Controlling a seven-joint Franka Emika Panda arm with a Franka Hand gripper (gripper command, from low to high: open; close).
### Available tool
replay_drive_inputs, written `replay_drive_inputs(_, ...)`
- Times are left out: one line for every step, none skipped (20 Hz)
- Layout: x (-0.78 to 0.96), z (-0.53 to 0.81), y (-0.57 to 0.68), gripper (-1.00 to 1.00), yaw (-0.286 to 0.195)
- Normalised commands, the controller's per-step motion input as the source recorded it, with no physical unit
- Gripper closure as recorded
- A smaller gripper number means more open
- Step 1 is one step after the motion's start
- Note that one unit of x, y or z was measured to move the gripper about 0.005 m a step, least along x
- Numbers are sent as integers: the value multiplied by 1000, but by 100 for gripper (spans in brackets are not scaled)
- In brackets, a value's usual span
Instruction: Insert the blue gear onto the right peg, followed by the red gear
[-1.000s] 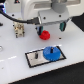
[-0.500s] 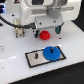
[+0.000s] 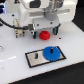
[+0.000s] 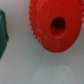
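The blue gear point(image 3: 51, 52) lies flat on the exterior view's right half of the white black-rimmed base plate point(image 3: 33, 61). It covers the spot of the right peg, whose dark top shows in the gear's centre hole. The other peg point(image 3: 36, 56) stands bare on the plate's left half. The red gear point(image 3: 45, 35) lies on the white table behind the plate. My gripper point(image 3: 46, 31) hangs right over it, with fingers on either side and apart. In the wrist view the red gear point(image 4: 55, 27) fills the picture, its centre hole showing; a finger shows at the left edge.
A dark object point(image 3: 19, 31) with a white part stands at the exterior view's left of the gripper. A dark green finger point(image 4: 2, 35) sits at the wrist view's edge beside the red gear. The table's back edge runs behind the arm.
The gripper has come down closer over the red gear. The blue gear and the red gear have not moved.
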Motion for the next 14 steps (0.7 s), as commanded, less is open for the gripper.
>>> replay_drive_inputs(-19,-85,-7,100,0)
replay_drive_inputs(-22,-91,-4,100,0)
replay_drive_inputs(-8,-63,0,100,0)
replay_drive_inputs(-2,-16,0,100,0)
replay_drive_inputs(-3,-22,1,100,0)
replay_drive_inputs(-26,-47,3,100,0)
replay_drive_inputs(-12,-22,2,100,0)
replay_drive_inputs(17,2,3,100,0)
replay_drive_inputs(-4,106,0,100,0)
replay_drive_inputs(35,282,-18,100,0)
replay_drive_inputs(93,454,2,100,0)
replay_drive_inputs(301,490,-9,100,0)
replay_drive_inputs(323,478,-38,100,0)
replay_drive_inputs(338,464,-74,100,0)
